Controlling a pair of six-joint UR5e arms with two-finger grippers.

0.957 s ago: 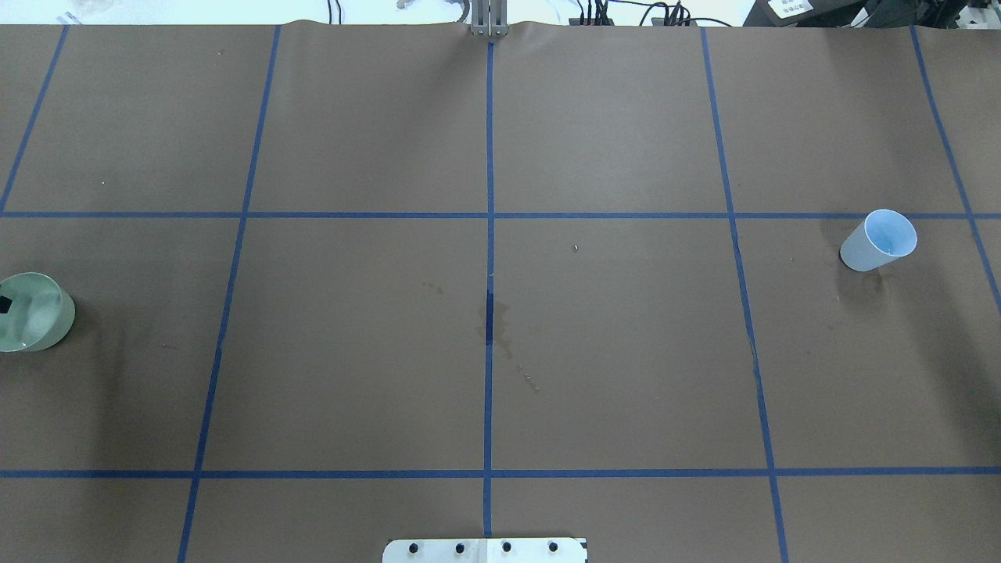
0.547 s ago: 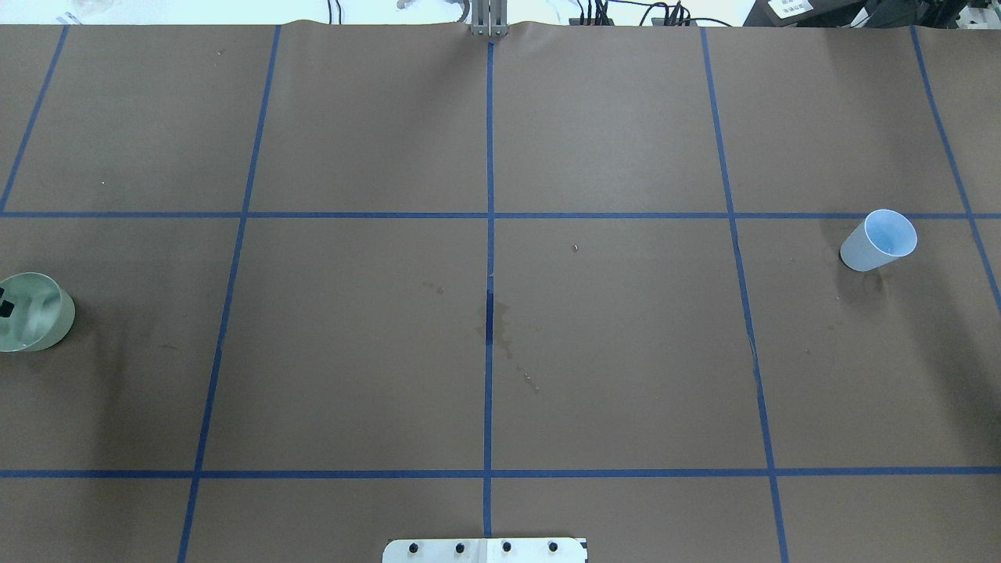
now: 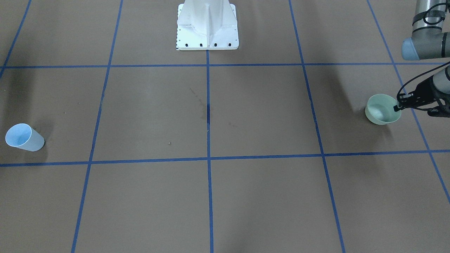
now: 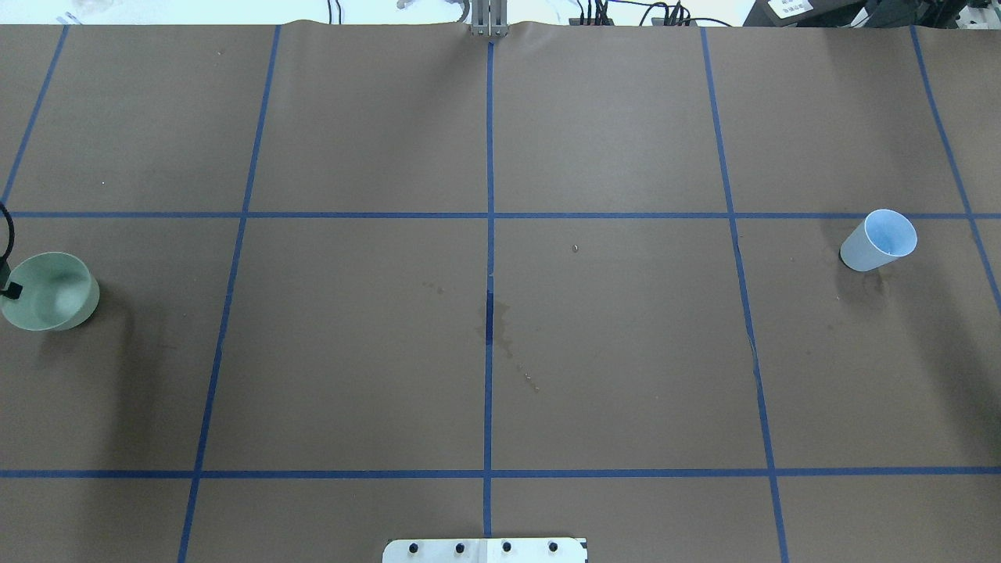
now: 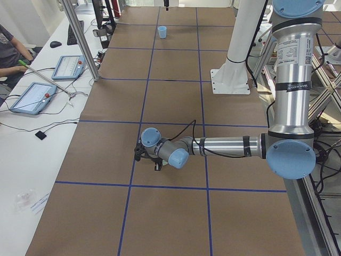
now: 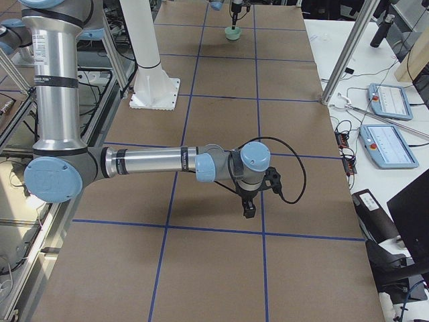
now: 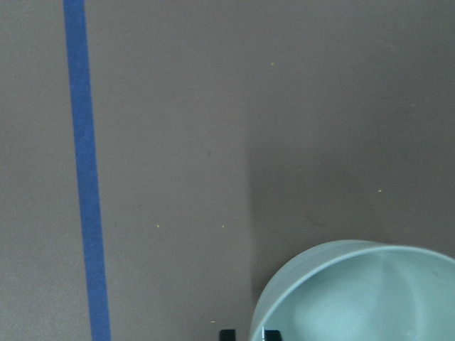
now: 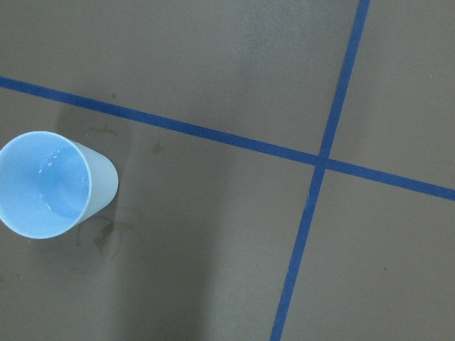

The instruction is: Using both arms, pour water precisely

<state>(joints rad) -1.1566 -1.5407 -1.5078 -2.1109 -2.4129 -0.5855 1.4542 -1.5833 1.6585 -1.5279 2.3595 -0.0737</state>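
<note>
A pale green bowl (image 4: 55,293) is at the table's far left, also in the front view (image 3: 381,109) and the left wrist view (image 7: 355,298). My left gripper (image 3: 398,107) is shut on its rim, one fingertip (image 7: 227,333) outside and one inside. A light-blue cup (image 4: 880,238) stands at the far right, with faint glints of water (image 8: 53,206) inside. My right gripper (image 6: 249,211) hangs above the table near the cup, which sits at the lower left of the right wrist view; I cannot tell whether it is open or shut.
Brown paper with blue tape grid lines covers the table. A damp stain (image 4: 494,324) marks the centre line. The white pedestal (image 3: 207,24) stands at the robot's edge. Tablets (image 5: 32,96) and a seated person are on the far side.
The green bowl, held by my left gripper, has moved to the right and farther from the robot's side. The blue cup has not moved.
</note>
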